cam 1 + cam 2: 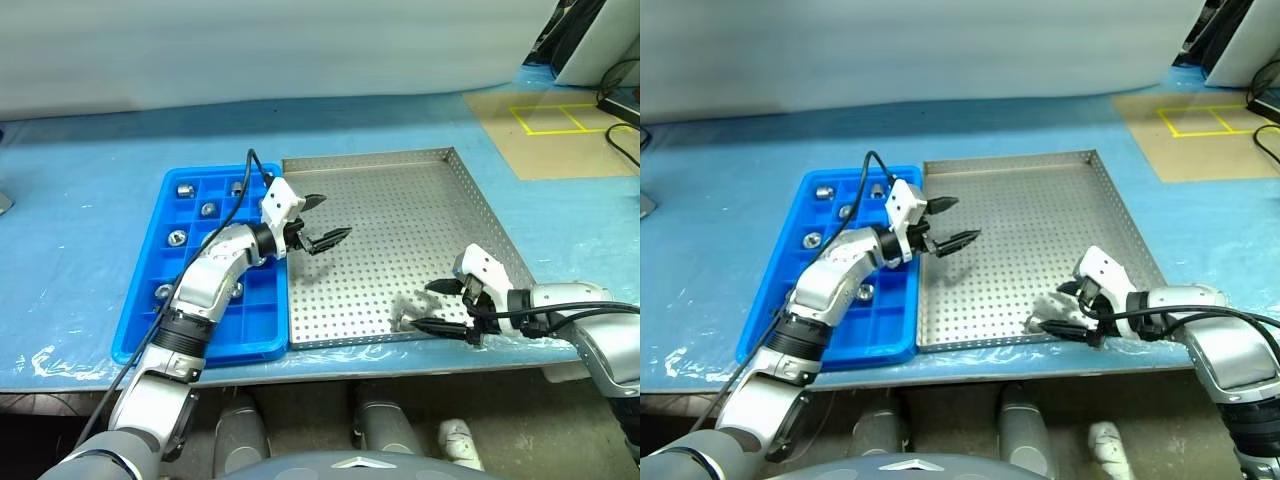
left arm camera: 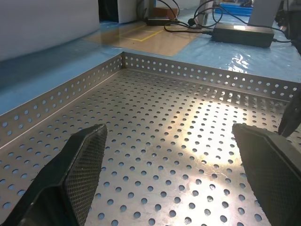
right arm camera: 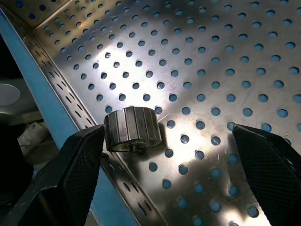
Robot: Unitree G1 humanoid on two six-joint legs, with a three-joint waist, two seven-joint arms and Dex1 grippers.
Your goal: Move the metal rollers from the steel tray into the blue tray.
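Right at the near rim of the steel tray [image 1: 400, 215], the right gripper [image 1: 437, 305] hangs with its two black fingers spread wide and nothing between them; in its wrist view a single ribbed metal roller [image 3: 133, 128] lies on the perforated floor just inside that rim, right beside one fingertip [image 3: 87, 155] — touching or not, I cannot tell. Over on the other side, the left gripper [image 1: 322, 222] reaches level across the tray's left edge, jaws fully released as well, empty, hovering above bare perforated metal. Beside it sits the blue tray [image 1: 150, 300], edge to edge with the steel one, both on a table under a wrinkled light-blue plastic sheet [image 1: 80, 200], a brown sheet with yellow tape lines [image 1: 555, 120] behind. Count: six rollers [image 1: 176, 238] visible in the blue compartments, one in the steel tray.
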